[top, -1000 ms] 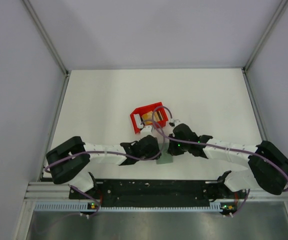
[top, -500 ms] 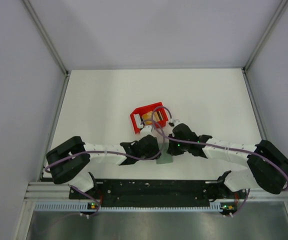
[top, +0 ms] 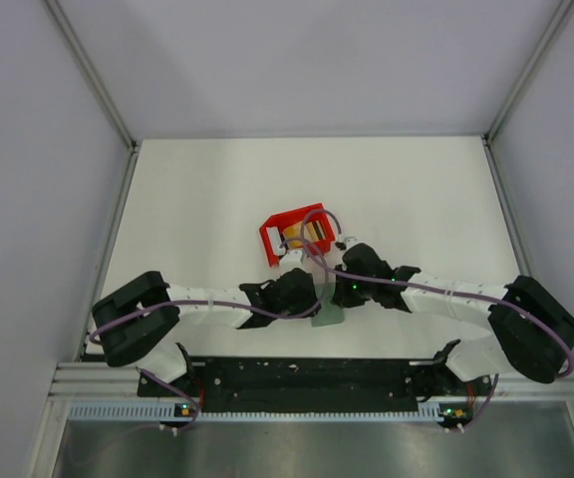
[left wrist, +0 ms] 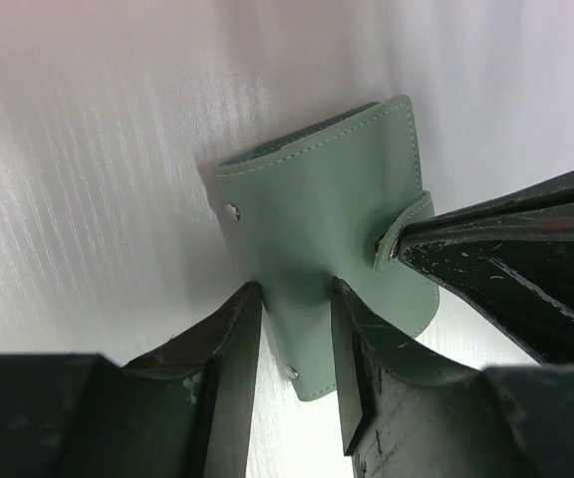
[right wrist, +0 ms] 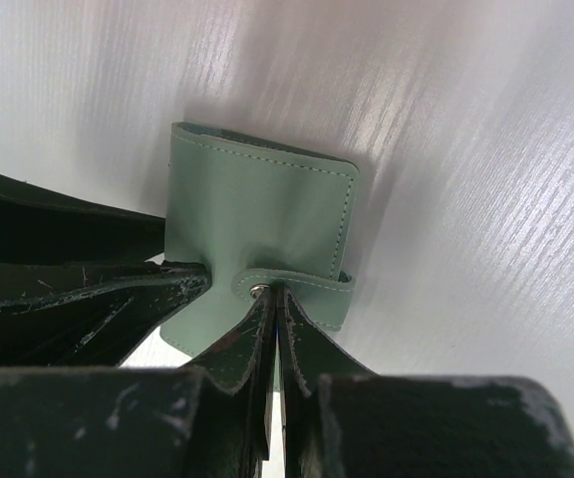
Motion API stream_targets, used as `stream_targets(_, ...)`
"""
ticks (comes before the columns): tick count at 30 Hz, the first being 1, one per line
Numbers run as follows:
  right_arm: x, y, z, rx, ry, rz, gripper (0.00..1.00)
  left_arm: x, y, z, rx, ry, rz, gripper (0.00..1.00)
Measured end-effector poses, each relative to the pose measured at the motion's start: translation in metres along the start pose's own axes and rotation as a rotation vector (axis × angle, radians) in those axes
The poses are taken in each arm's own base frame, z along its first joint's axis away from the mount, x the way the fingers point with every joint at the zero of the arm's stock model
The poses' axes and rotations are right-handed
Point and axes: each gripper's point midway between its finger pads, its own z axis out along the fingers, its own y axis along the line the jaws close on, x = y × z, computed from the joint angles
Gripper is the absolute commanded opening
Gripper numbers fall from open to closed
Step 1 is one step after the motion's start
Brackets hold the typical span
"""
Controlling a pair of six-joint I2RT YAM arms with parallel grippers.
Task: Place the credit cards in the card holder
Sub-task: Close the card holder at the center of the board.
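The grey-green card holder [top: 329, 318] lies folded on the white table between my two grippers; it also shows in the left wrist view [left wrist: 327, 199] and the right wrist view [right wrist: 257, 209]. My left gripper [left wrist: 295, 289] is slightly open: one finger rests on the holder, the other at its edge. My right gripper [right wrist: 272, 291] is shut on the holder's snap strap [right wrist: 292, 281]. Its fingers [left wrist: 506, 259] show in the left wrist view. Tan credit cards [top: 301, 235] lie in the red bin [top: 272, 242] just beyond.
The red bin stands close behind both wrists, with purple cables looping over it. Grey walls enclose the table on three sides. The arm bases and a black rail [top: 307, 373] run along the near edge.
The right arm has edged slightly to the left. The holder and the left arm have not visibly moved.
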Motion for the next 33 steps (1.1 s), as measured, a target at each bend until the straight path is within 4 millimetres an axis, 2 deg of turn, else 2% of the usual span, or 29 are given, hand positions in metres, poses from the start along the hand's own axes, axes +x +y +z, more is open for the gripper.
stream_targets(10,0.000,0.001,0.001,0.004,0.004,0.017,0.02,0.000,0.000,0.000,0.001,0.000,0.003,0.37)
stream_targets(14,-0.001,0.002,0.003,0.013,0.018,0.034,0.11,0.000,0.000,0.000,0.004,0.001,0.009,0.36)
stream_targets(19,-0.004,0.005,0.005,0.050,0.072,0.056,0.11,0.000,0.000,0.000,0.009,0.002,0.017,0.36)
stream_targets(33,-0.006,0.000,0.015,0.140,0.119,0.047,0.02,-0.001,0.001,0.001,0.014,-0.003,0.019,0.36)
